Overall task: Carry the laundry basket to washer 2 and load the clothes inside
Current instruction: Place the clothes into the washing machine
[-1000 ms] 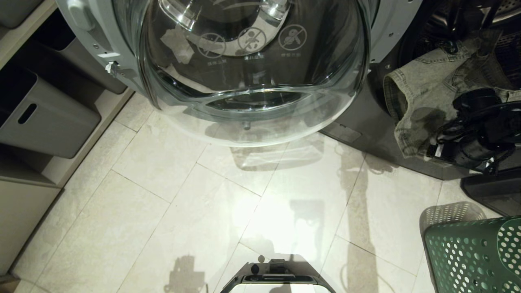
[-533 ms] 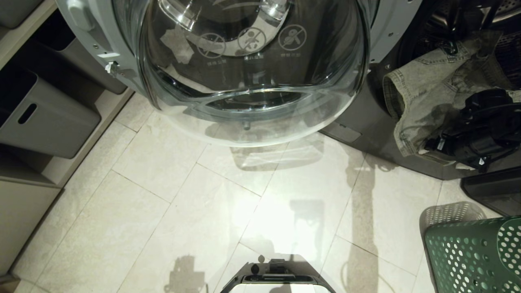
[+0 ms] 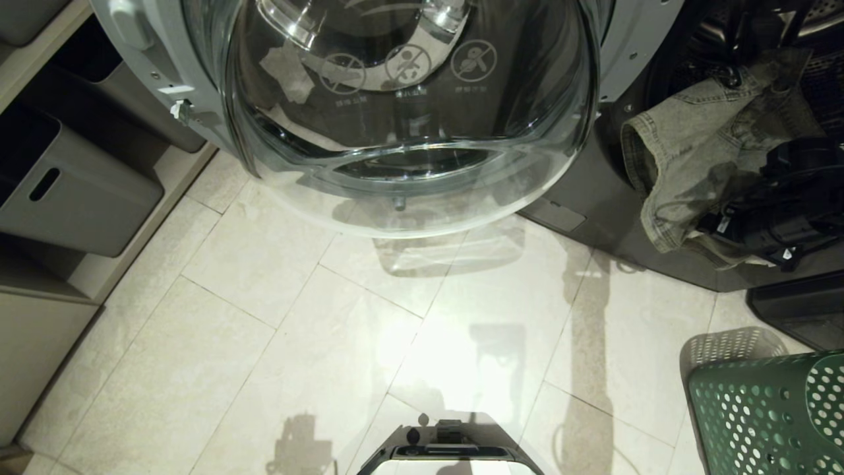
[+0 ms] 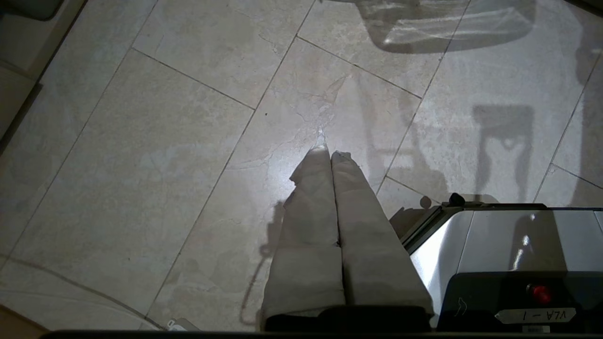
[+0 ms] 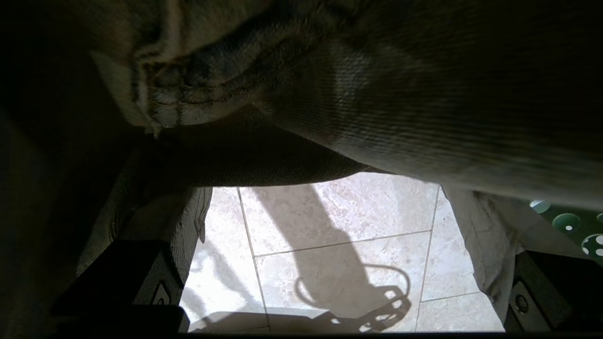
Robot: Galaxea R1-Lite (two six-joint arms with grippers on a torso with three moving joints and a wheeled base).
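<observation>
Spread wide beneath the faded grey-green denim garment [image 3: 692, 152] that droops over the dark washer mouth's [image 3: 666, 59] lip, right gripper [image 5: 325, 245] risks letting it slide floorward unless pushed deeper.

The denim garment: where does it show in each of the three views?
Head view: denim garment at upper right, hanging out of the washer opening beside the right pincer.
Left wrist view: not in it.
Right wrist view: fills the top, draped across.
Shared landmark: pale floor tiles.
</observation>
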